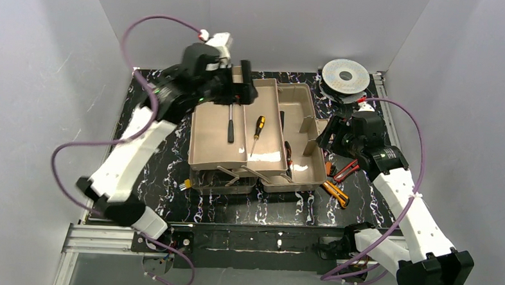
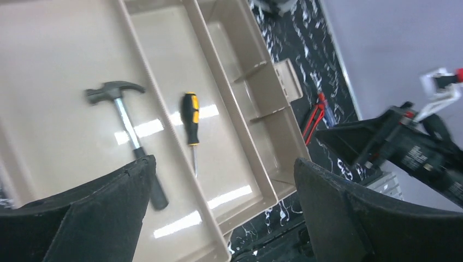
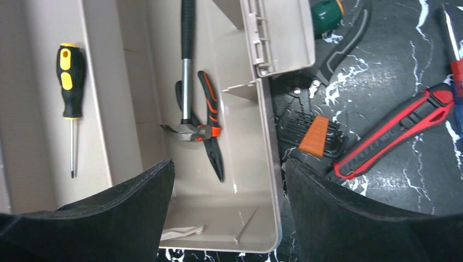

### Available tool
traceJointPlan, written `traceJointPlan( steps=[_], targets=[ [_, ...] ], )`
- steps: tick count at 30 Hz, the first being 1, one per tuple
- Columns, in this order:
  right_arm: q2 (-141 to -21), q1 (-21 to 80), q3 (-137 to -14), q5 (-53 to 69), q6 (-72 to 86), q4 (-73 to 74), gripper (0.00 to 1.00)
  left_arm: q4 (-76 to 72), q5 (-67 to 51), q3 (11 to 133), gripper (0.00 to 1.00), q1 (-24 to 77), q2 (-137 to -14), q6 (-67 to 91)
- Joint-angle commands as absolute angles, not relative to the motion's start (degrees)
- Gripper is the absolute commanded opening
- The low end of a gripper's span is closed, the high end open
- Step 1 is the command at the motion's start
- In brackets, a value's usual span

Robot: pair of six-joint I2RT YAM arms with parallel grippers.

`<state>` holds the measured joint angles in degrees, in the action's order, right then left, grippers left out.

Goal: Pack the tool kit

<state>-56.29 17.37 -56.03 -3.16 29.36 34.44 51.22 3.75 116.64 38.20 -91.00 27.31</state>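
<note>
The tan toolbox (image 1: 211, 144) lies open mid-mat with its trays spread out. A hammer (image 1: 231, 122) rests in the left tray and a yellow-and-black screwdriver (image 1: 257, 133) in the tray beside it. My left gripper (image 1: 244, 85) hovers open over the box's far edge with nothing between its fingers; its wrist view looks down on that hammer (image 2: 123, 117) and screwdriver (image 2: 190, 117). My right gripper (image 1: 324, 138) is open and empty above the box's right wall (image 3: 270, 164). In the deep compartment lie a second hammer (image 3: 187, 82) and orange pliers (image 3: 210, 120).
On the mat right of the box lie a red utility knife (image 3: 404, 131), a yellow knife (image 1: 336, 192) and a black tool with an orange part (image 3: 314, 136). A silver-white spool (image 1: 346, 76) sits at the back right corner. White walls enclose the mat.
</note>
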Motion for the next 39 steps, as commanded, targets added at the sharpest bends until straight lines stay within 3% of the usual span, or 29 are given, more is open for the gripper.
traceJointPlan(
  steps=[1,9,19,24,31,35,39],
  targets=[
    [-57.55,17.28,-56.35,-7.21,28.04,35.01,0.81,51.07,11.78,110.56,0.98,37.56,-81.62,24.31],
    [-61.7,17.27,-50.81,-3.63,29.21,33.49,0.77,49.29,17.8,90.93,0.98,33.54,-69.04,24.43],
    [-67.32,17.4,-45.38,8.42,33.55,25.57,0.67,53.32,15.03,83.44,0.98,21.17,-63.24,23.67],
    [-70.92,19.47,-46.16,9.62,37.25,21.27,0.59,54.08,3.77,80.68,0.98,9.86,-62.66,25.43],
    [-75.93,19.86,-49.56,7.64,40.34,19.19,0.34,53.06,-10.85,69.03,0.98,-5.57,-59.41,28.54],
    [-77.29,19.78,-49.88,7.86,43.29,16.03,0.29,50.63,-19.96,61.47,0.98,-11.95,-59.32,33.42],
    [-80.91,19.85,-52.27,10.87,46.47,12.25,0.28,46.32,-21.86,54.92,0.98,-15.52,-59.45,35.94]
  ],
)
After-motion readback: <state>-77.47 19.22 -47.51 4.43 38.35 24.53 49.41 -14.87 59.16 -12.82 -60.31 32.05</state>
